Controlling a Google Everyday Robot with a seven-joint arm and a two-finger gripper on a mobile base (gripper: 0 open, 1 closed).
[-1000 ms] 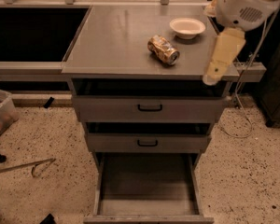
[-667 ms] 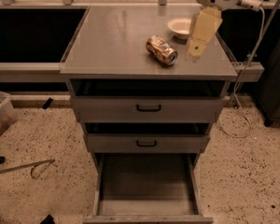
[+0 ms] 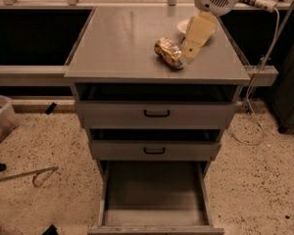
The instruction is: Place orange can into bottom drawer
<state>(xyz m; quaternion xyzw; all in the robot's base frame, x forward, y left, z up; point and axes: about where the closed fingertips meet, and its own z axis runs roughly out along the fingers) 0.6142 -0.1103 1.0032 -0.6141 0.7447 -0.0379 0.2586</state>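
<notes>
- The bottom drawer (image 3: 154, 195) is pulled fully out at 6 o'clock of the cabinet, and its flat grey floor shows from wall to wall.
- The bowl (image 3: 182, 26) sits toward the 1 o'clock corner of the tabletop (image 3: 117, 38). It is partly hidden behind the arm, so what it holds cannot be told.
- The top drawer (image 3: 117, 115) and the middle drawer (image 3: 186, 151) each stand slightly out, with a dark gap above the front panel. Their insides are not visible.
- The can (image 3: 168, 52) lies on its side on the tabletop, a little toward 4 o'clock of its middle. It is close to the front edge and well above the bottom drawer.
- The end effector (image 3: 188, 56) slants down from 1 o'clock, and its tip is just beside the can at the can's 3 o'clock side.
- I cannot tell whether the end effector touches the can, but it is fully open and has hold of nothing.
- From the can toward 9 o'clock, bare tabletop runs to the left edge. The right edge is near at 3 o'clock.
- A cable (image 3: 261, 62) hangs off the cabinet's right side, and a bin (image 3: 1, 124) stands on the floor at 9 o'clock.
</notes>
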